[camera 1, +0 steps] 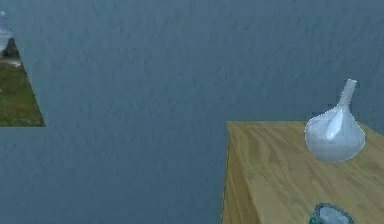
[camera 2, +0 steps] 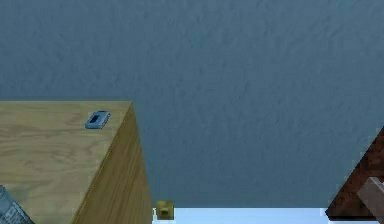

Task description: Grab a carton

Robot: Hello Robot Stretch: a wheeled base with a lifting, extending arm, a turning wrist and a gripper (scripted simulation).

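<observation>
one pale flask-shaped vase [camera 1: 335, 130] stands on a wooden table [camera 1: 268, 175] before a blue wall [camera 1: 150, 80].

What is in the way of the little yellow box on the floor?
Nothing visible stands before the small yellow box. It sits on the floor beside the wooden cabinet, whose side could crowd a reach. Whether it is a carton, I cannot tell.
</observation>
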